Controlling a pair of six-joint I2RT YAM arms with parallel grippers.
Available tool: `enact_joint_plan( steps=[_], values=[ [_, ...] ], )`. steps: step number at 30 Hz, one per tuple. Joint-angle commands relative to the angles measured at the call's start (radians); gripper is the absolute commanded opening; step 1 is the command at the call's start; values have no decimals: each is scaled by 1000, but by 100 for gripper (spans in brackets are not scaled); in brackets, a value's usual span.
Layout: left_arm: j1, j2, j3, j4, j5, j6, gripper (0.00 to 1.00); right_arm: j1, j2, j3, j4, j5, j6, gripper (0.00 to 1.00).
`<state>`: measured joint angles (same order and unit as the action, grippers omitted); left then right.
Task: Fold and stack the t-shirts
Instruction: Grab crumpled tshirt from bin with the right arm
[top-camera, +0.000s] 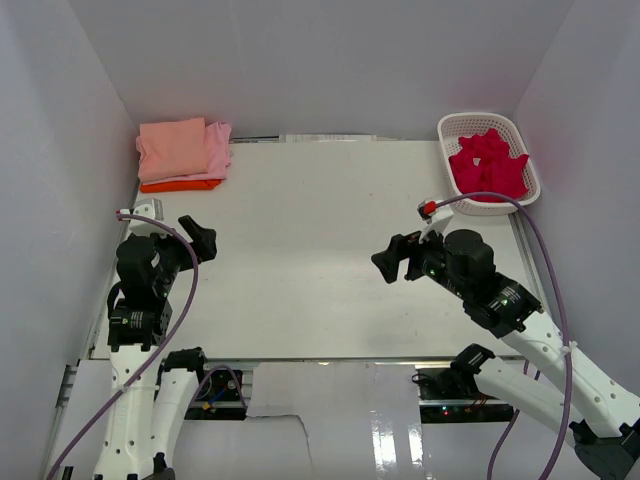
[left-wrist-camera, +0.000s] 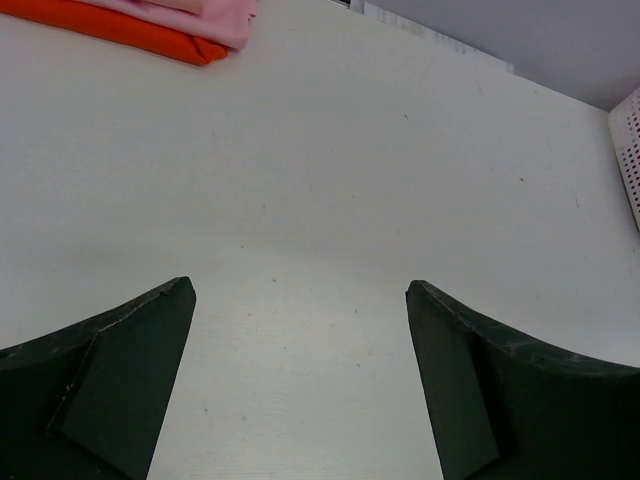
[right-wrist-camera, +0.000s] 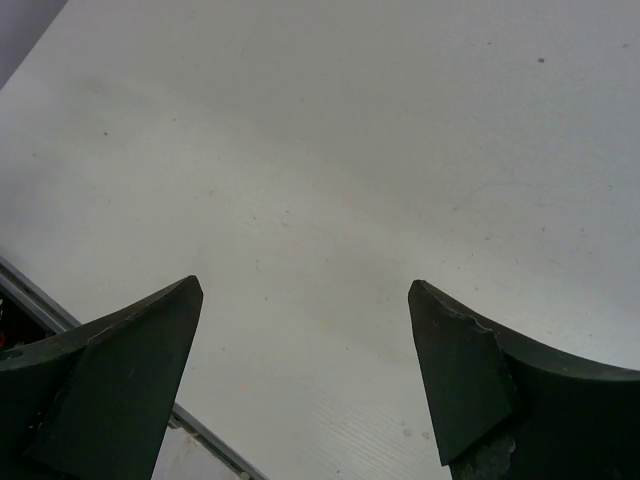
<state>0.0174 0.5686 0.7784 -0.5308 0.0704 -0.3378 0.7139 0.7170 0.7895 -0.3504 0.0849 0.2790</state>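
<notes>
The white lattice basket (top-camera: 480, 118) sits in the far right corner of the tabletop (top-camera: 320, 200), and I take my bearings from it. Inside it lies the crimson t-shirt (top-camera: 488, 165), bunched into a loose heap that rises to about the rim; from here I cannot say whether that heap is one garment or several. Straight across from the basket, along the same back edge and in the opposite far corner, the folded shirts make a neat pile. The salmon-pink t-shirt (top-camera: 172, 148) is on top, and the light pink t-shirt (top-camera: 218, 150) shows beneath it on the side facing the basket. The orange t-shirt (top-camera: 180, 185) is at the bottom, its front edge sticking out toward the arms. The right pincer (right-wrist-camera: 305, 284) hangs over bare tabletop on the near side of the basket, shifted toward the middle and well clear of its wall. Its two dark fingers (right-wrist-camera: 130, 370) are spread wide with nothing between them. The left pincer (left-wrist-camera: 299, 285) is well apart from the basket, over on the pile's side of the tabletop but nearer the arms than the pile. Its fingers (left-wrist-camera: 120, 380) are likewise splayed apart and hold nothing. Neither pincer touches any cloth, and between the basket and the pile I see only white tabletop.
</notes>
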Motion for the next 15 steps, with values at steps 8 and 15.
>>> enact_joint_plan(
  steps=[8, 15],
  values=[
    [0, 4, -4, 2, 11, 3, 98, -4, 106, 146, -116, 128, 8, 90],
    [0, -4, -4, 5, 32, 6, 98, -239, 456, 410, -254, -5, -34, 90]
  ],
)
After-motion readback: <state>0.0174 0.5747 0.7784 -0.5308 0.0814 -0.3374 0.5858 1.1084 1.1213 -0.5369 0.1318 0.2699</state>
